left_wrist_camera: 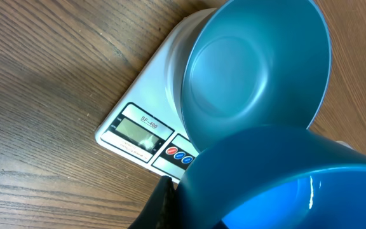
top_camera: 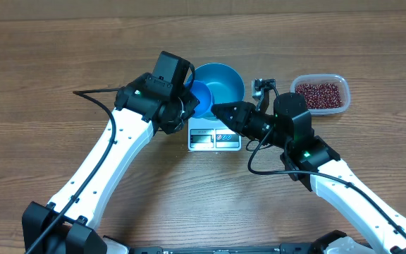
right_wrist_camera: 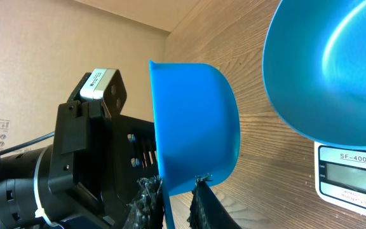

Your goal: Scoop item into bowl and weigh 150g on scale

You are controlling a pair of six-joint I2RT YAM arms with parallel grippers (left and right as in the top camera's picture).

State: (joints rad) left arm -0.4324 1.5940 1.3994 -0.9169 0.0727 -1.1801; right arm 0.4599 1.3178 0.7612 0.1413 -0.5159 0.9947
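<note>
Blue bowl (top_camera: 225,81) on scale (top_camera: 213,140), left end effector (top_camera: 188,107) clamping scoop (top_camera: 200,96) alongside, right end effector (top_camera: 218,111) grip unclear

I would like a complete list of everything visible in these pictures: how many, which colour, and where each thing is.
bowl: one, bright blue, empty, standing on the scale.
scale: one, white, middle of the table, display towards the robot.
scoop: one, blue, in the air beside the bowl.
tub: one, clear plastic, on the table to the robot's right of the bowl.
beans: many, dark red-brown, inside the tub.
table: one, brown wood, under everything.
cardboard: brown, behind the table.
left arm, right arm: white with black joints.
left tool: black, shut on the scoop.
right tool: black, at the scoop's lower edge; grip unclear.
</note>
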